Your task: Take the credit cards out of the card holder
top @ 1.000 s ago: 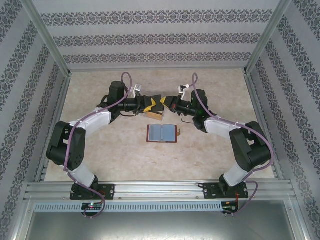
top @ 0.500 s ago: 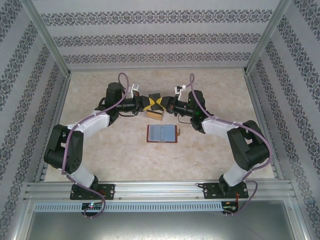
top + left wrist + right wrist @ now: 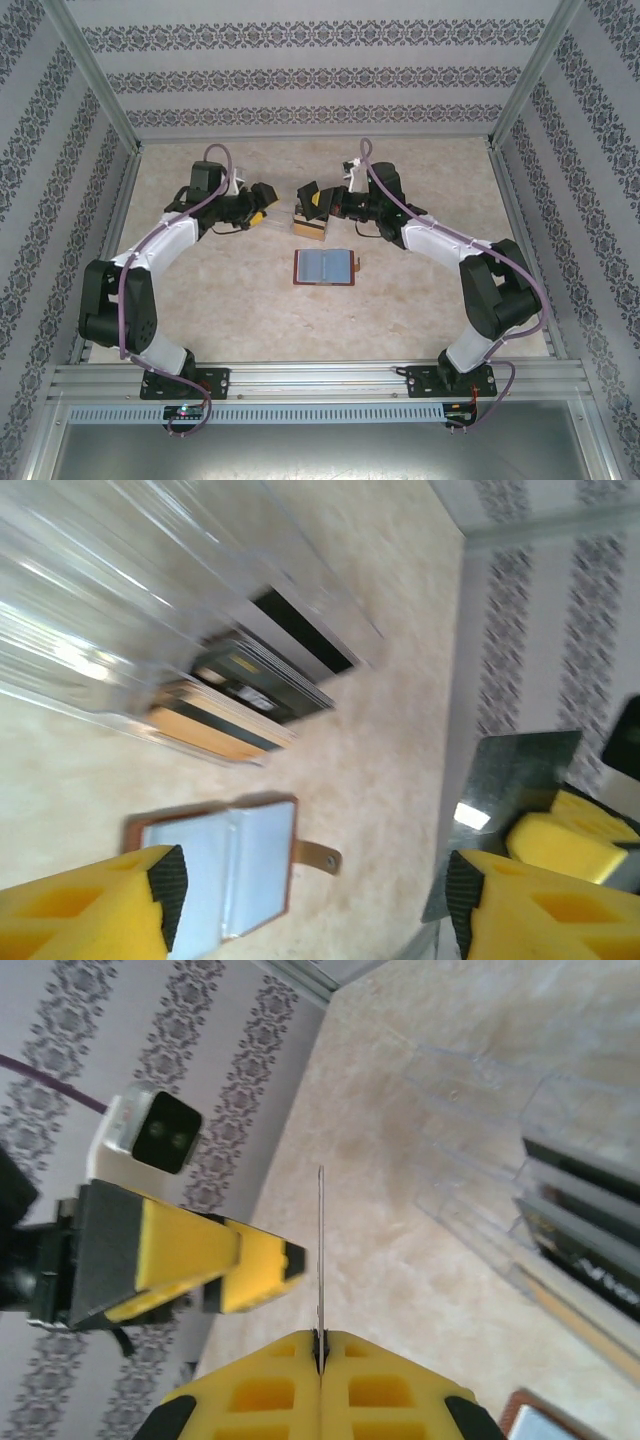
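The brown card holder lies open on the table, its clear sleeves up; in the left wrist view the card holder sits low, its strap pointing right. My right gripper is shut on a dark credit card, held above the table. The right wrist view has that credit card edge-on, pinched between the yellow fingers of the right gripper. My left gripper hangs open to the left of the card, apart from it, nothing between the jaws of the left gripper.
A clear plastic rack with several cards standing in its slots sits just behind the card holder; the rack lies below both grippers. Patterned walls and metal posts close in the table on three sides.
Both grippers met at the card a moment ago. The left gripper has let go, opened and drawn back to the left. The right gripper keeps the card.
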Robot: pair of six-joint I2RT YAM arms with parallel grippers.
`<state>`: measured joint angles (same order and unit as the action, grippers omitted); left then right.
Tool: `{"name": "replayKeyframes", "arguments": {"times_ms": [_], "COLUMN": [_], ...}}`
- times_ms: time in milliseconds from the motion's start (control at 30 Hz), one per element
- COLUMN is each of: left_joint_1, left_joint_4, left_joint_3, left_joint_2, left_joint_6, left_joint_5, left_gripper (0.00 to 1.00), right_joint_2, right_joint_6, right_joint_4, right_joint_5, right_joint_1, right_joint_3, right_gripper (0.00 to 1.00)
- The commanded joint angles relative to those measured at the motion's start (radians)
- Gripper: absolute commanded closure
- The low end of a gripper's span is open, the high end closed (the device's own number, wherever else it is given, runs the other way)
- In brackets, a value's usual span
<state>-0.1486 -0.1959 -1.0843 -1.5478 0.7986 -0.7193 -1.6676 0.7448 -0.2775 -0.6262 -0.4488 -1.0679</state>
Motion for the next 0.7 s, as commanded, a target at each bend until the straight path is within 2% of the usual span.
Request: {"name": "replayKeyframes", "arguments": {"times_ms": [0, 100, 200, 367, 567, 667], "left_joint_1": [0.029, 0.061, 0.086, 0.098, 0.108, 0.117], "left_joint_4": [-0.276, -0.356, -0.388, -0.405, -0.393, -0.374], "left_joint_3": [-0.096, -0.135, -0.146, -0.126, -0.108, -0.098], "left_joint_2": [0.040, 0.042, 0.049, 0.060, 0.073, 0.078], "left_joint_6": [-0.169, -0.213, -0.237, -0.262, -0.263, -0.258], "left_joint_5": [0.162, 0.211, 0.237, 0.247, 0.255, 0.244], "left_gripper": [0.24, 0.18, 0.13, 0.04, 0.00, 0.01], "right_joint_2": [-0.043, -0.077, -0.109, -0.135, -0.162, -0.181], "right_joint_6": [-0.232, -0.392, -0.526, -0.749, -1.002, -1.118], "right_joint_4": [0.190, 0.366, 0.450, 0.508, 0.555, 0.563], "right_joint_5": [0.093, 0.186, 0.233, 0.296, 0.443, 0.465], "right_joint_1": [0.000, -0.027, -0.058, -0.109, -0.167, -0.180], "right_joint_3": [-0.091, -0.200, -0.276, -0.323, -0.372, -0.392], "right_gripper": [1.00, 1.00, 1.00, 1.00, 1.00, 1.00]}}
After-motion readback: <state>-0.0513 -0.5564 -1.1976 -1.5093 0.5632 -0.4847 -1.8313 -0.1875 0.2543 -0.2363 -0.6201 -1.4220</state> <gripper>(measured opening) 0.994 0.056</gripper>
